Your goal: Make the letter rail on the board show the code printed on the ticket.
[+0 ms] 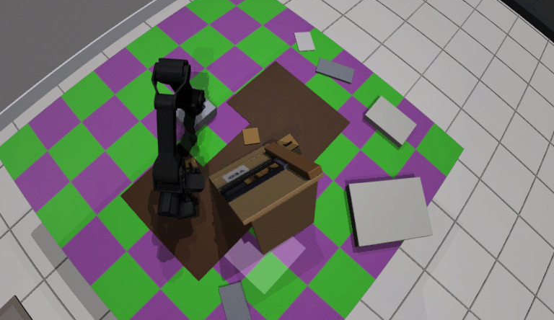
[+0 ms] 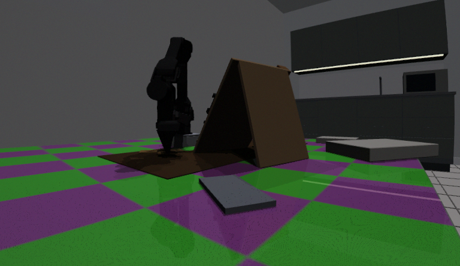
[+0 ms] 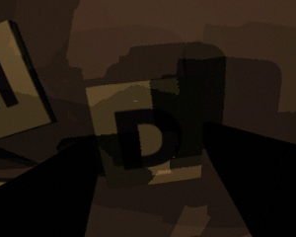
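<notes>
My gripper (image 3: 151,136) (image 2: 166,153) is low over the brown mat, its fingers on the two sides of a tan tile with a dark D (image 3: 96,106), shut on it; the tile looks flat and low at the mat. Another lettered tile (image 3: 27,106) lies just left of it, partly out of view. The slanted board (image 1: 269,202) (image 2: 278,114) carries the dark rail (image 1: 234,192), with tan tiles (image 1: 260,174) in it. The ticket (image 1: 236,174) is above the rail; its print is too small to read surely. The fingertips are hidden in the top view.
A tan tile (image 1: 250,136) lies on the brown mat (image 1: 286,96) behind the board, another (image 1: 288,142) by the board's far corner. A reddish-brown bar (image 1: 293,161) crosses the board's far end. A grey block (image 1: 206,114) stands near the arm; pale slabs (image 1: 389,210) (image 1: 389,120) lie right.
</notes>
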Tool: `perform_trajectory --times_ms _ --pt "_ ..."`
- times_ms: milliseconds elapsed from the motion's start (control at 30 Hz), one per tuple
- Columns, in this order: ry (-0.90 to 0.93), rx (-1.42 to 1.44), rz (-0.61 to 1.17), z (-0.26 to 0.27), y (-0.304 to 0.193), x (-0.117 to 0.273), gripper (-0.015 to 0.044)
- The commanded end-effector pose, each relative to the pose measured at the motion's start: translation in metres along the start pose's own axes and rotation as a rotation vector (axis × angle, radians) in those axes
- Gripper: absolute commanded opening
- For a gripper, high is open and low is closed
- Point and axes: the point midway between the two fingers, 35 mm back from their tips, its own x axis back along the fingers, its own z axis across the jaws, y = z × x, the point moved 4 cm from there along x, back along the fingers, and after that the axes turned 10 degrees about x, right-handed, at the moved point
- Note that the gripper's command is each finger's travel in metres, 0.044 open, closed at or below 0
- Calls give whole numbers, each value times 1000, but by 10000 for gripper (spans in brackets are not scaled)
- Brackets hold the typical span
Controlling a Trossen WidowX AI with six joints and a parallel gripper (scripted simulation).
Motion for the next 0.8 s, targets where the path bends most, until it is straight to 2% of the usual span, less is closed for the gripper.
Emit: perform_trajectory --times_ms 0,767 --pt "-2 -3 4 0 0 3 0" --pt "-2 -3 4 2 2 11 0"
